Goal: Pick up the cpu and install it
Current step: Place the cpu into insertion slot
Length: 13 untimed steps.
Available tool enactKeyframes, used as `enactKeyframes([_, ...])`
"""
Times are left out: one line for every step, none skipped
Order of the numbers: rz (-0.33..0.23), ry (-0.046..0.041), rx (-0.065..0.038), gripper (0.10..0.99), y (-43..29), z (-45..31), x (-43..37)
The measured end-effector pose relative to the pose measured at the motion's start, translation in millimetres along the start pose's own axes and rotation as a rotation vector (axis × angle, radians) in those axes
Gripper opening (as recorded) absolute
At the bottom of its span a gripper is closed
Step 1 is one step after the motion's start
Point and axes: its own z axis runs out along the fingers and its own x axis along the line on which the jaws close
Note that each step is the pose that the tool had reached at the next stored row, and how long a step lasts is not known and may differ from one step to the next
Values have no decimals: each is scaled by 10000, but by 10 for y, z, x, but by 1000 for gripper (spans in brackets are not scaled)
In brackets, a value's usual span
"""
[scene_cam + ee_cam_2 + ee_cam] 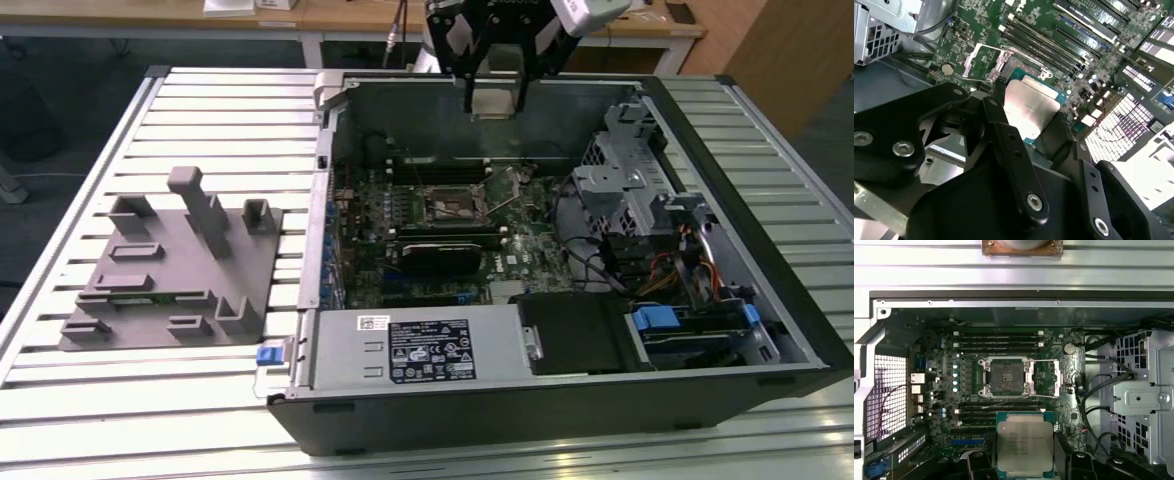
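Observation:
My gripper [491, 98] hangs over the inside of the open computer case [747, 150], shut on the cpu [491, 100]. In both wrist views the cpu [1025, 447] [1031, 112] is a flat square chip with a pale silver top, clamped between two black fingers [1004, 130]. It is held level, in the air above the green motherboard [944, 365]. The black socket [1006, 377] [447, 203] lies open and bare, its metal load frame [1046, 377] swung aside. The cpu sits off to one side of the socket, not over it.
A grey fixture [174, 265] with upright posts stands on the slatted table [80, 400] at the exterior view's left. Inside the case are a white-labelled metal box [414, 345], memory slots [999, 340], a drive cage [641, 190] and loose cables [667, 270].

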Motion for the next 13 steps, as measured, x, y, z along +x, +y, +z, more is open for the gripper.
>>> enactKeyframes([119,-5,6,541,0,0,0])
enactKeyframes([296,-13,12,541,0,0,0])
enactKeyframes([474,-21,15,541,0,1,0])
enactKeyframes([659,-30,20,541,0,1,0])
enactKeyframes([839,-38,25,541,0,2,0])
enactKeyframes([1014,-46,29,541,0,3,0])
enactKeyframes([1195,-54,33,541,0,4,0])
enactKeyframes([1354,-61,37,541,0,5,0])
enactKeyframes([1530,-68,42,541,0,5,0])
enactKeyframes([1672,-75,45,541,0,7,0])
enactKeyframes([1843,-83,50,541,0,7,0])
enactKeyframes([1996,-90,53,541,0,9,0])
enactKeyframes([2151,-97,56,541,0,10,0])
